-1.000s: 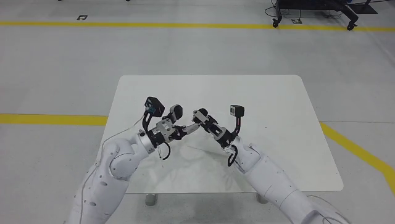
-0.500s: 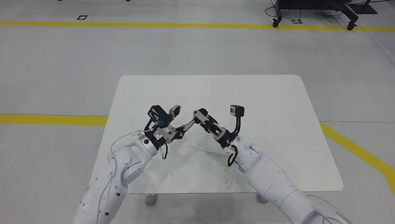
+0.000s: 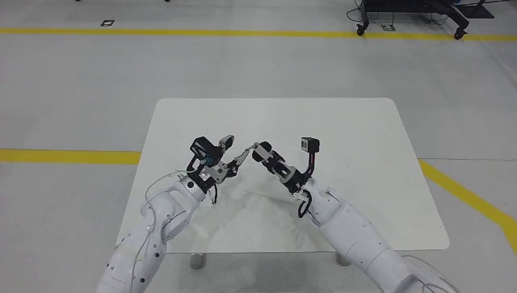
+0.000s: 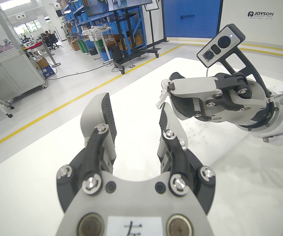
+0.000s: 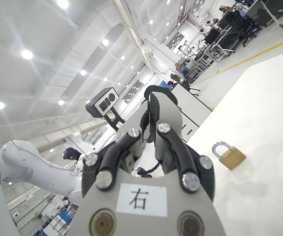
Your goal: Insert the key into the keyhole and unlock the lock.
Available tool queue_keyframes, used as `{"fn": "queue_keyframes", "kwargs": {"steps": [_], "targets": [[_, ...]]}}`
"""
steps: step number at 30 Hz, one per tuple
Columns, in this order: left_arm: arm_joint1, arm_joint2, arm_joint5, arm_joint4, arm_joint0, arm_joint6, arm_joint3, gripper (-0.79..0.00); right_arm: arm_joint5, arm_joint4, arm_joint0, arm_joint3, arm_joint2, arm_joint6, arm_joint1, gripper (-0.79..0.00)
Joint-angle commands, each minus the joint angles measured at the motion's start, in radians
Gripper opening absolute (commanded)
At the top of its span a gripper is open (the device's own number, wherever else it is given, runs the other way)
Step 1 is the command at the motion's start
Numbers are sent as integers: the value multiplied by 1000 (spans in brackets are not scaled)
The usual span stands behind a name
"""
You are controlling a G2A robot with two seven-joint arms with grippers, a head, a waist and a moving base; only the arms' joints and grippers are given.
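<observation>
The right gripper [image 4: 172, 82] is clenched on a small silver metal key [image 4: 162, 96], whose toothed blade juts out just beside one ribbed black pad [image 4: 163, 119] of the left gripper [image 4: 135, 110]. The left gripper's two grey fingers stand spread apart with nothing between them. A squat brass padlock [image 5: 231, 157] with a curved, shiny steel shackle lies on the smooth white table [image 5: 259, 104], held by neither gripper.

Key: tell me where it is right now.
In the left wrist view, the key is pinched in the right pincer above the table, its blade hanging close beside the open left pincer.
</observation>
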Motion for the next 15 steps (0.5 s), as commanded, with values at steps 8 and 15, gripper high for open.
{"fn": "queue_keyframes", "kwargs": {"steps": [8,15], "targets": [[-2,-2,-4,-24,0,0,5,-400,0,0,0,0,0,0,0,-785],[-2,-25,-31,-109,-2,-27,2,0,0,0,0,0,0,0,0,-785]]}}
